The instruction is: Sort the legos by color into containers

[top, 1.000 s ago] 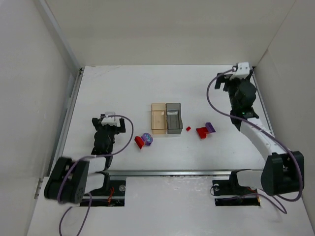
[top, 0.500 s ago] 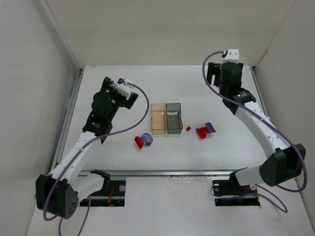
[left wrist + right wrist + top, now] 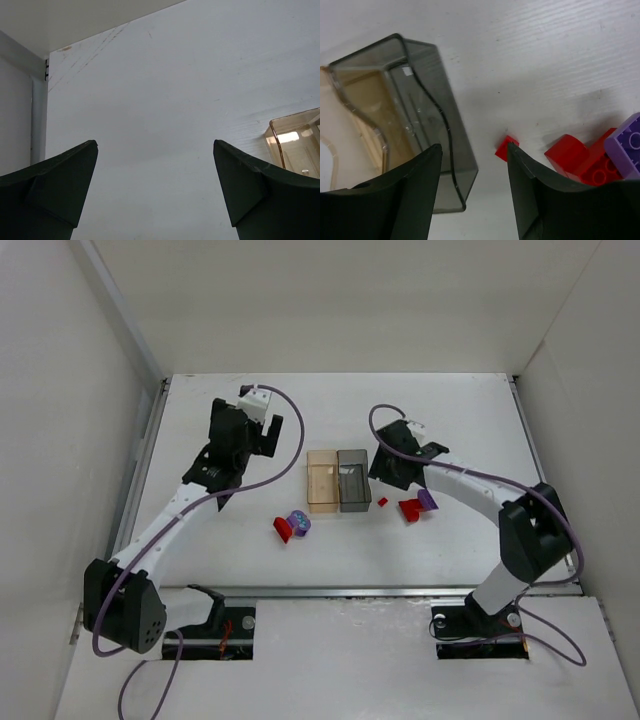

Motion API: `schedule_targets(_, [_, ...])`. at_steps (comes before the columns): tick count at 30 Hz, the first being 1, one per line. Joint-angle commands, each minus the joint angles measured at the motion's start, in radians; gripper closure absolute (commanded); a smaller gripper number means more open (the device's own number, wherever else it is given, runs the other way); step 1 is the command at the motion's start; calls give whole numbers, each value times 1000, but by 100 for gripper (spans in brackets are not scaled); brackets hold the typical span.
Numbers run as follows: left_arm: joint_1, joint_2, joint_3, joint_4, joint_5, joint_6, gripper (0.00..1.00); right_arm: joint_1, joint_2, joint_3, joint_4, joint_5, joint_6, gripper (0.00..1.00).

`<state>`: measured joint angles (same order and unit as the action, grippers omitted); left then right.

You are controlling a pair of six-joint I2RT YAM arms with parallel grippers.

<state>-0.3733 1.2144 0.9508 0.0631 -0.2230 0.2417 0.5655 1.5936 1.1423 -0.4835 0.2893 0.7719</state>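
Both jaws are spread open. My right gripper (image 3: 474, 147) hovers at the right wall of the grey bin (image 3: 457, 160). A tiny red brick (image 3: 506, 148) sits just right of that bin. Farther right, a larger red brick (image 3: 572, 157) touches a purple brick (image 3: 627, 145). My left gripper (image 3: 154, 145) hangs well left of the grey bin, beyond the adjoining tan bin (image 3: 295, 140).

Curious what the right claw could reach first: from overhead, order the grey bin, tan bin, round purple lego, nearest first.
1. grey bin, beside the right gripper.
2. tan bin, just beyond it.
3. round purple lego, farthest left.
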Motion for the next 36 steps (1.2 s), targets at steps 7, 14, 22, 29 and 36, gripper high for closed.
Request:
schedule_targets(7, [-108, -81, -50, 30, -162, -24, 0, -24, 97, -21, -61, -61, 277, 40])
schedule_targets(14, [-173, -99, -81, 40, -239, -13, 0, -24, 97, -44, -55, -64, 354, 44])
schedule_targets(22, [-214, -119, -99, 58, -274, -4, 0, -4, 124, -36, -132, -18, 409, 44])
schedule_targets(29, [-223, -128, -118, 58, -292, 5, 0, -13, 170, -55, -81, -28, 383, 47])
schedule_targets(36, [-223, -128, -127, 76, -302, 5, 0, -13, 204, -46, -81, -38, 374, 69])
